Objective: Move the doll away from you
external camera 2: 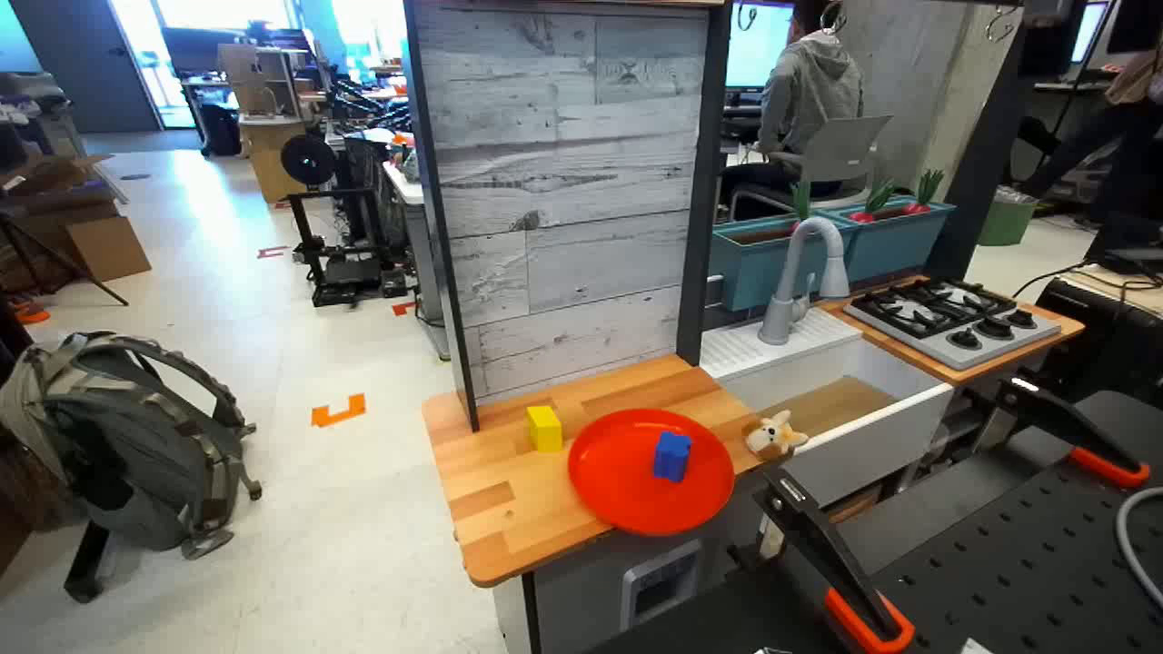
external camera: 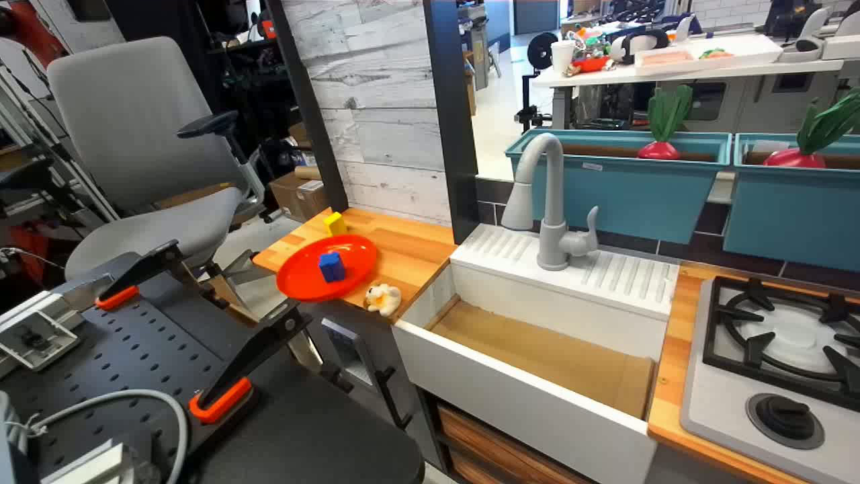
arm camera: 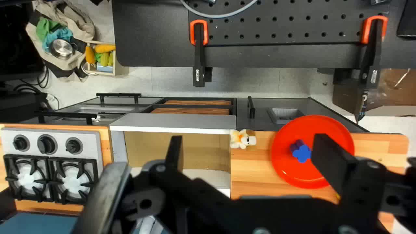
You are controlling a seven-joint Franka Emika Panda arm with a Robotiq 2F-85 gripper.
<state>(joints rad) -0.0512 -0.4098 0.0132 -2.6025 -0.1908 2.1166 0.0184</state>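
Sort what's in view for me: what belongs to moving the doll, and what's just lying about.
Belongs to the job:
doll, by the sink
open jaws

Just lying about:
red plate
blue block, on the plate
yellow block, near the plate
backpack

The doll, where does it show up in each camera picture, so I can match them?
In an exterior view: the doll is left of centre, below the middle.
In an exterior view: the doll is right of centre, below the middle.
In the wrist view: the doll is right of centre, slightly below the middle.
Shared landmark: the red plate, beside the doll in all three.
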